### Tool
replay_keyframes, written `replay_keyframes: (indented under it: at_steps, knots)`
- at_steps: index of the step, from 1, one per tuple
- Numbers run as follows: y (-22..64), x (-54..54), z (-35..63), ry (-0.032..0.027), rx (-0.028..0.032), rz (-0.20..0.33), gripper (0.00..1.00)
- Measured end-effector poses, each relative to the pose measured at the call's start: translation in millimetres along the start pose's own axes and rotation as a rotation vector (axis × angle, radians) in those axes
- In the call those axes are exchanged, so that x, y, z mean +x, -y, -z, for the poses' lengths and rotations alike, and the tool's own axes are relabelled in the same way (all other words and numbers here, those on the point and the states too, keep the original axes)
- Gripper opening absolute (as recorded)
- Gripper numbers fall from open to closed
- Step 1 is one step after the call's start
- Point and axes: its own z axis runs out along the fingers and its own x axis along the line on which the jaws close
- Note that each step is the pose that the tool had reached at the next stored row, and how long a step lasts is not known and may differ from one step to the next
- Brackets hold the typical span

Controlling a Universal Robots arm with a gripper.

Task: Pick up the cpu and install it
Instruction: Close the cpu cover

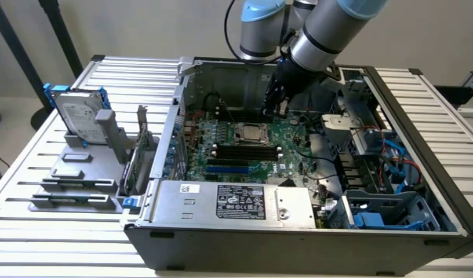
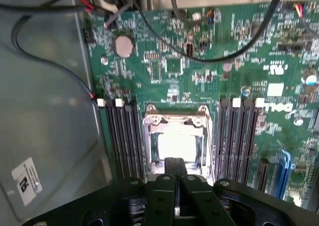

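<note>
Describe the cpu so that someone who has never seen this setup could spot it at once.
Find the open computer case on the slatted table and look at the green motherboard on its floor. Near the board's middle, between two banks of black memory slots, the cpu lies in a metal-framed socket. It is the only flat, shiny silver-grey square there.

The computer case (image 1: 298, 249) lies open on the table (image 1: 35, 243), with the motherboard (image 1: 213, 130) flat on its floor. The cpu (image 1: 252, 134) sits in the socket at the board's middle, with memory slots (image 2: 124, 136) on either side. The gripper (image 1: 277, 107) hangs over the board just behind the socket. The power supply (image 1: 236, 202) lies along the near edge. Outside the case, at the exterior view's left, a hard drive (image 1: 79, 113) stands upright on a rack (image 1: 74, 185).
</note>
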Motion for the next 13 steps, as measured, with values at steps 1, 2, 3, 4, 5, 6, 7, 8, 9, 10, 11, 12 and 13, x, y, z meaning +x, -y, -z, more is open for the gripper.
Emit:
replay_keyframes:
  at_steps: [1,2,3,4,5,6,7,8,9,10,11,12,13]
  knots:
    - [2.7,-0.3,-1.1,0.0002,0.007,-0.001,0.11]
    - [5.3,-0.6,-2.1,0.0004,0.013,-0.002,0.11]
    - [7.9,-0.9,-3.3,0.0005,0.0183,-0.003,0.11]
    - [10.7,-1.2,-4.6,0.0006,0.0228,-0.004,0.11]
    - [13.5,-1.6,-5.9,0.0007,0.0268,-0.005,0.11]
    - [16.4,-1.9,-7.3,0.0009,0.0303,-0.006,0.11]
    - [19.4,-2.3,-8.8,0.001,0.0335,-0.006,0.11]
    - [22.1,-2.7,-10.3,0.0011,0.0363,-0.007,0.11]
    - [24.9,-3.1,-11.8,0.0011,0.0389,-0.007,0.11]
    - [27.4,-3.5,-13.5,0.0014,0.0411,-0.008,0.11]
    - [29.1,-3.9,-15.2,0.0014,0.0423,-0.008,0.11]
    - [30.3,-4.3,-17.1,0.0013,0.0429,-0.008,0.11]
    - [31.2,-4.7,-19.0,0.0014,0.0432,-0.008,0.11]
